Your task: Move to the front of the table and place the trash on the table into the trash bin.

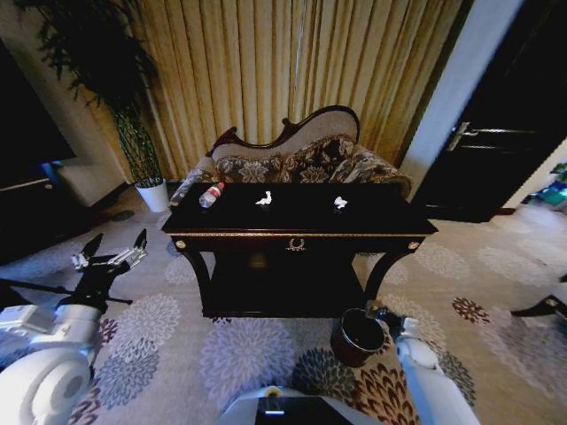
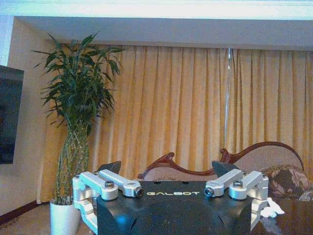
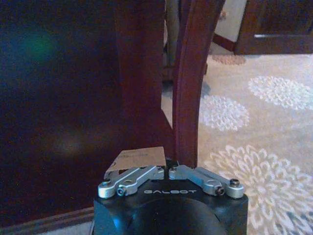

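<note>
Left gripper point(image 1: 113, 251) is hovering off the surface's point(image 1: 301, 217) left end, jaws wide, empty. Right gripper point(image 3: 168, 171), jaws closed on a piece of brown cardboard, is moving by the trash bin point(image 1: 358, 336). Advice: take the bottle point(image 1: 211, 195) at the left rear corner first.

A carved floral sofa point(image 1: 301, 155) stands before gold curtains point(image 1: 292, 62). A bamboo plant point(image 1: 115, 80) in a white pot point(image 1: 154, 196) stands beside it, on flowered carpet point(image 1: 239, 354).

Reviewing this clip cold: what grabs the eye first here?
The glossy black table dead centre before a carved sofa, with a bottle and two white paper scraps on top. The reddish-brown trash bin stands on the carpet near its right front leg, beside the shut right claw; the open left claw hovers left.
</note>
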